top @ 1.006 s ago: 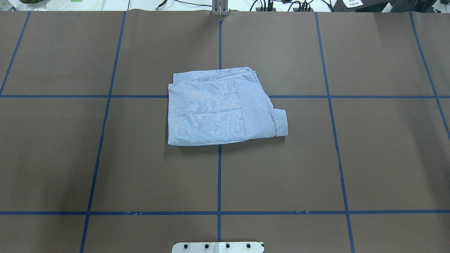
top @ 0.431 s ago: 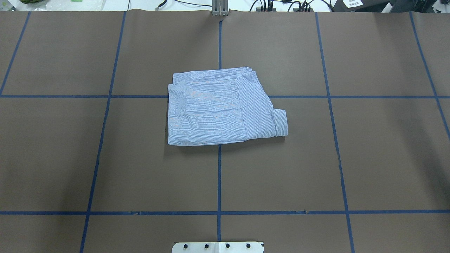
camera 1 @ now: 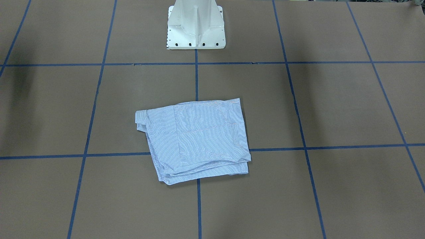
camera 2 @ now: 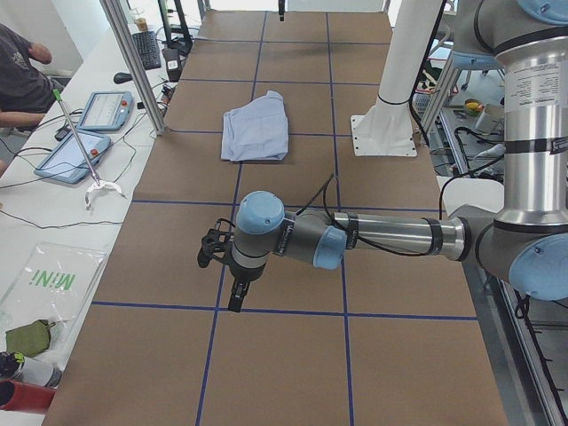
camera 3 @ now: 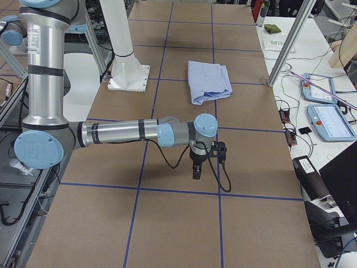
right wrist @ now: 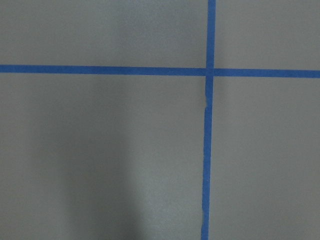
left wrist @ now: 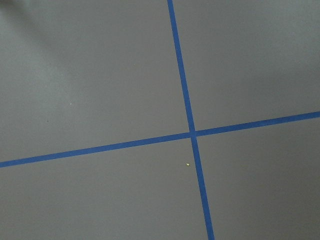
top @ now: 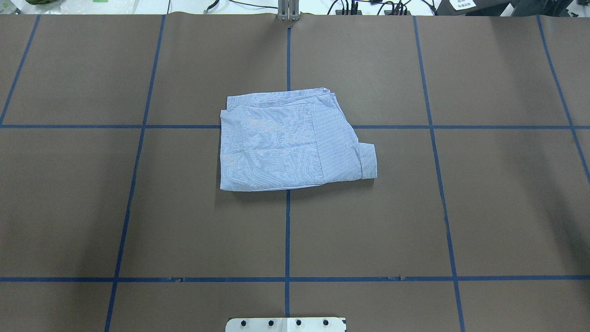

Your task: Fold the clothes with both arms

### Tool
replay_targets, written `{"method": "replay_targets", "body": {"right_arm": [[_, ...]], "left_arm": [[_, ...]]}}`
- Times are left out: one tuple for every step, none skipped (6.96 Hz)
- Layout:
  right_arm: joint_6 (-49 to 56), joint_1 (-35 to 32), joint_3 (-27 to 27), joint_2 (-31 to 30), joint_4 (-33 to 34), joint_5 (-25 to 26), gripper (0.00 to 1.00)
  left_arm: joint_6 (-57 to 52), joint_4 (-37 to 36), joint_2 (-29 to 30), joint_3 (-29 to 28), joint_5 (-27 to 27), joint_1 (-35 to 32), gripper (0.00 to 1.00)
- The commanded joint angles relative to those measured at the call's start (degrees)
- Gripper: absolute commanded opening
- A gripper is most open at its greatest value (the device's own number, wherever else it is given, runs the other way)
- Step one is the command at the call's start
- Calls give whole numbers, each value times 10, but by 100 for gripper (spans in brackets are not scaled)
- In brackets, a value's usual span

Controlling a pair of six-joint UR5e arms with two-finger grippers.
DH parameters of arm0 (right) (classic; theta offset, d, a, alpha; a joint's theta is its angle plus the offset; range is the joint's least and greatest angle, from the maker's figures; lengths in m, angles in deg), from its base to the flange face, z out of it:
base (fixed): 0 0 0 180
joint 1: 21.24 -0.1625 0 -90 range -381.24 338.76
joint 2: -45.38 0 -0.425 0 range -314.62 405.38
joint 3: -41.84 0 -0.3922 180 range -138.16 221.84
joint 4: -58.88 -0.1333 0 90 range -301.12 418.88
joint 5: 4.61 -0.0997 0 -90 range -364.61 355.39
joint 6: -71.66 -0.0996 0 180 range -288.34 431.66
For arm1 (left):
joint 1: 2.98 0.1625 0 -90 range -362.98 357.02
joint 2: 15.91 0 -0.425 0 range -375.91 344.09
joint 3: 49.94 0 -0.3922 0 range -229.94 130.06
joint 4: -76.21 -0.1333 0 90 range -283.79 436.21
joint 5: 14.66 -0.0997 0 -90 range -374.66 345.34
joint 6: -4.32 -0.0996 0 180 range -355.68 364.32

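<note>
The clothes are one light blue striped shirt (top: 286,143), folded into a flat packet at the table's middle, with a cuff poking out at one corner (camera 1: 199,139) (camera 2: 256,135) (camera 3: 208,81). Neither arm touches it. My left gripper (camera 2: 236,297) hangs well above bare table far out at the robot's left end, fingers pointing down. The right gripper (camera 3: 196,170) hangs the same way at the robot's right end. Both show only in the side views, so I cannot tell whether they are open or shut. Both wrist views hold only brown table and blue tape lines.
The white pedestal base (camera 1: 196,33) stands at the robot's edge of the table. Blue tape divides the brown cover (top: 138,207) into squares. A bench with tablets (camera 2: 84,151) and cables runs along the far side, and a seated person (camera 2: 18,71) is there.
</note>
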Motion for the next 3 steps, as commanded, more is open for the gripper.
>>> {"method": "replay_targets", "body": {"right_arm": [[5, 2, -1, -1, 0, 1, 100], [5, 2, -2, -2, -1, -2, 100], [5, 1, -6, -2, 0, -9, 100]], "left_arm": [[5, 1, 2, 9, 6, 1, 100], [4, 1, 2, 10, 6, 2, 100], [4, 6, 4, 11, 6, 2, 100]]}}
